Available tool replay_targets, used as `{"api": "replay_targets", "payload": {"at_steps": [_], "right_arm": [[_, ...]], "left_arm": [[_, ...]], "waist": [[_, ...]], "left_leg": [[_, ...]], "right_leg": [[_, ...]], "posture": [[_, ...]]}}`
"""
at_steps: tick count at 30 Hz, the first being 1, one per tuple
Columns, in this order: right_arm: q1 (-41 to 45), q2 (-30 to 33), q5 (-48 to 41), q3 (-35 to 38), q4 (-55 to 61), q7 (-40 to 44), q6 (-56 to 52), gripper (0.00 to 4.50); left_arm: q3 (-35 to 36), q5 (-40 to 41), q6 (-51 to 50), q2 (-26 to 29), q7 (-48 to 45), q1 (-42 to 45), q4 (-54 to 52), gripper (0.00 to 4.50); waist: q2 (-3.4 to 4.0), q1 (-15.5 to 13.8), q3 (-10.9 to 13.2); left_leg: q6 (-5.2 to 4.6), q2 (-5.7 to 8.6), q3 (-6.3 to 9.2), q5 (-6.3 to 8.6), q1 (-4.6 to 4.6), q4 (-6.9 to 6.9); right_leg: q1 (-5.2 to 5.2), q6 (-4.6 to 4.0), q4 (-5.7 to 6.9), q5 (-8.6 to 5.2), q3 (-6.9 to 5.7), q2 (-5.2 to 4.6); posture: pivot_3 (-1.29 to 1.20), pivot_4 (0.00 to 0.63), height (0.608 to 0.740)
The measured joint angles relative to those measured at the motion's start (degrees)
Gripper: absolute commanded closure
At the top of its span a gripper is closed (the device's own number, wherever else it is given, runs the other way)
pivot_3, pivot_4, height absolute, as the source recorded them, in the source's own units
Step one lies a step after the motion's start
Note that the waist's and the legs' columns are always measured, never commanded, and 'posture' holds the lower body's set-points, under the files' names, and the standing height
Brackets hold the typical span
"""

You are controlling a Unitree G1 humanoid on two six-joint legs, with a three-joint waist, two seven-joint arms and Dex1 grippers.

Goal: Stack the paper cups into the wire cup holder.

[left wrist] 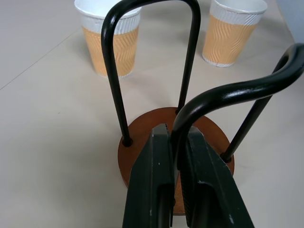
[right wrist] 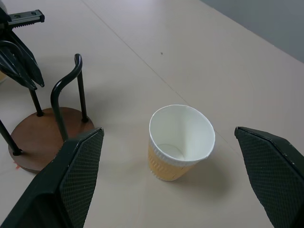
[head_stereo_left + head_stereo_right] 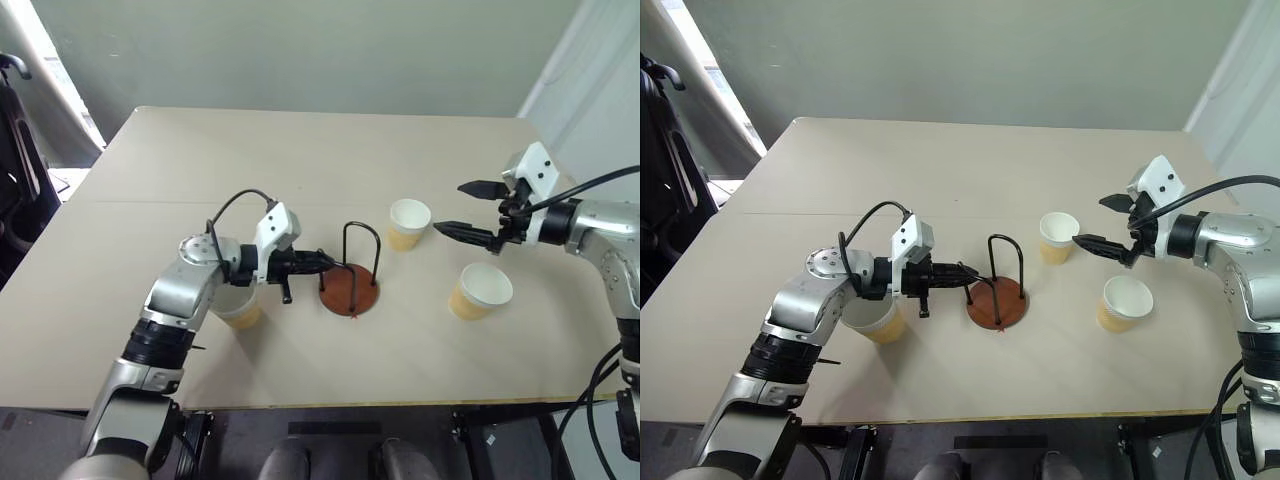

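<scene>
Your left gripper (image 3: 322, 262) has its jaws clamped on a black wire loop of the wire cup holder (image 3: 350, 291), which stands upright at the middle of the counter (image 3: 300, 160) — hold it steady, base flat, so it makes a fixed target. Your right gripper (image 3: 470, 210) hangs with jaws spread wide and empty just beside the nearest paper cup (image 3: 408, 223); a second cup (image 3: 479, 291) stands closer to you on that side, and a third (image 3: 238, 308) sits under your left arm. Judged from here, bring the open jaws level around the nearest cup's wall, below the rim, and close gently — paper crushes and tips easily.
</scene>
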State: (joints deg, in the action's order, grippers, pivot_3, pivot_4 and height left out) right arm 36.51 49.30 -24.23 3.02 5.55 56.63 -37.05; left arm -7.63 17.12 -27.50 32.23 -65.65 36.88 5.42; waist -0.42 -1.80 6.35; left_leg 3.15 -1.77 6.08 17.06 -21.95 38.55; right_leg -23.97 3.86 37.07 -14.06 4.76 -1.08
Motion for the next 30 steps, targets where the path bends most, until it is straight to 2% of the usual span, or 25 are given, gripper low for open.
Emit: {"api": "replay_targets", "payload": {"at_steps": [13, 21, 24, 30], "right_arm": [[-0.68, 8.05, -3.64, 0.04, 1.74, 12.89, 0.40, 0.00], [-0.58, 8.26, -3.73, 0.03, 2.19, 14.20, 0.40, 0.00], [-0.59, 7.93, -3.71, -0.09, 2.93, 14.11, 0.40, 0.00], [-0.63, 7.58, -3.62, -0.86, 4.02, 14.07, 0.40, 0.00]], "left_arm": [[-0.16, -0.17, 2.14, 0.18, -1.28, 0.01, 1.27, 4.48], [-0.71, -0.91, 2.64, 0.23, -1.72, 0.40, 1.37, 4.48], [-1.27, -0.96, 1.96, 0.18, -1.80, 0.38, 1.30, 3.67], [-2.25, -0.02, -0.01, -0.74, -2.38, 0.31, 1.18, 1.60]], "waist": [[0.00, -0.03, 0.00], [0.00, -0.03, 0.00], [0.00, -0.04, 0.00], [0.00, -0.06, 0.00]], "left_leg": [[-0.01, 0.01, -0.01, 0.01, 0.02, 0.05], [-0.03, 0.01, -0.01, 0.01, 0.03, 0.09], [-0.03, 0.01, 0.00, 0.02, 0.03, 0.10], [-0.06, 0.01, -0.01, 0.04, 0.02, 0.16]], "right_leg": [[0.09, 0.02, 0.00, 0.01, 0.00, 0.03], [0.11, 0.02, 0.00, 0.01, 0.00, 0.04], [0.12, 0.03, 0.01, 0.01, 0.00, 0.04], [0.12, 0.05, 0.00, 0.02, 0.00, 0.04]], "posture": [[0.00, 0.150, 0.740], [0.00, 0.150, 0.740], [0.00, 0.150, 0.740], [0.00, 0.150, 0.740]]}}
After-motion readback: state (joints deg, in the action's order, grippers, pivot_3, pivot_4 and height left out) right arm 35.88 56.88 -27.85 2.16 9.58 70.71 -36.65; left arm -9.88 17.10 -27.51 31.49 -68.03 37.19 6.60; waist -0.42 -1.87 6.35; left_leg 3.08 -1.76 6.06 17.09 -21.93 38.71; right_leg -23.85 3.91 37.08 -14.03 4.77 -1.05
